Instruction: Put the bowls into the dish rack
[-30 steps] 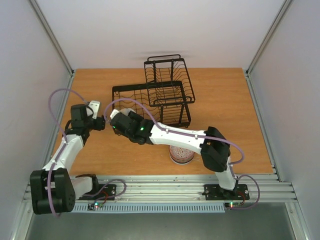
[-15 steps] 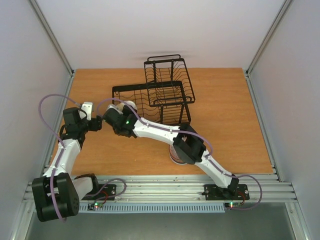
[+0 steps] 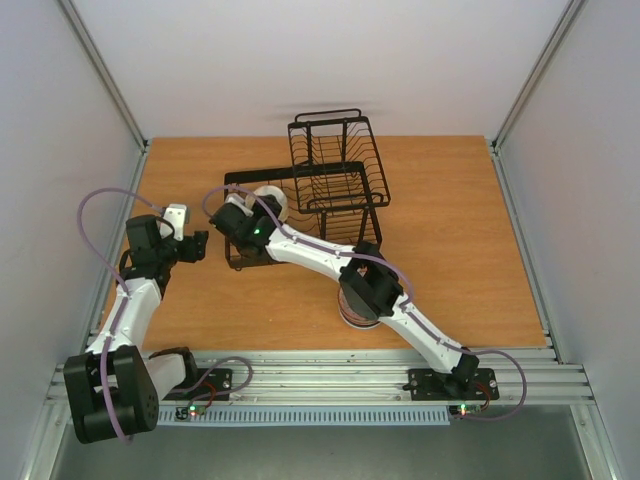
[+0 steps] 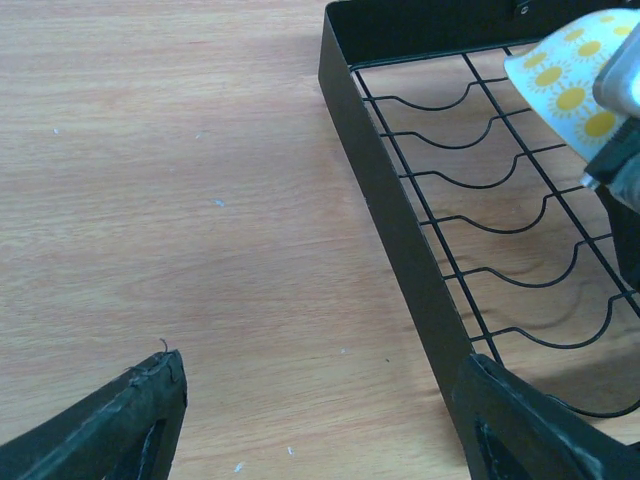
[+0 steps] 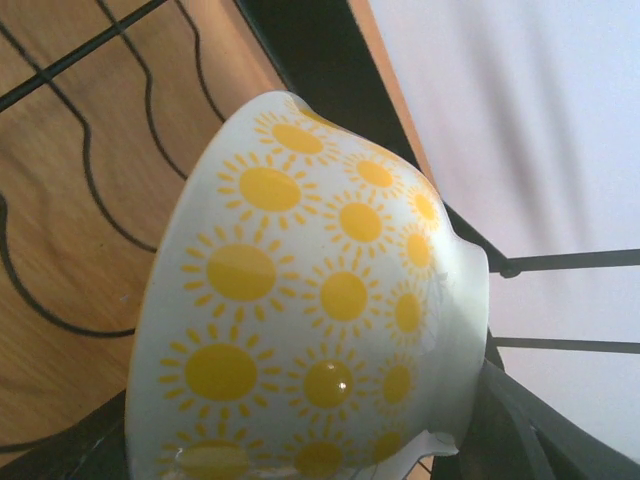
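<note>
A white bowl with yellow suns [image 5: 320,320] fills the right wrist view, and my right gripper [image 5: 310,450] is shut on its rim. From above, that bowl [image 3: 270,200] hangs over the left end of the black wire dish rack's lower basket [image 3: 345,235], held by the right gripper [image 3: 260,210]. It shows again in the left wrist view as a patterned edge [image 4: 570,85] above the basket wires. My left gripper [image 4: 320,420] is open over bare wood just outside the rack's left wall [image 4: 390,210]; from above the left gripper [image 3: 193,245] sits left of the rack. A second patterned bowl [image 3: 352,316] lies mostly hidden under the right arm.
The rack's smaller raised basket [image 3: 335,150] stands behind the lower one. The right arm [image 3: 320,255] stretches across the table's middle towards the left. White walls and metal rails enclose the wooden table [image 3: 450,220].
The right arm has reached further out and brought the sun bowl lower and further in over the basket's left end. The left gripper has barely moved.
</note>
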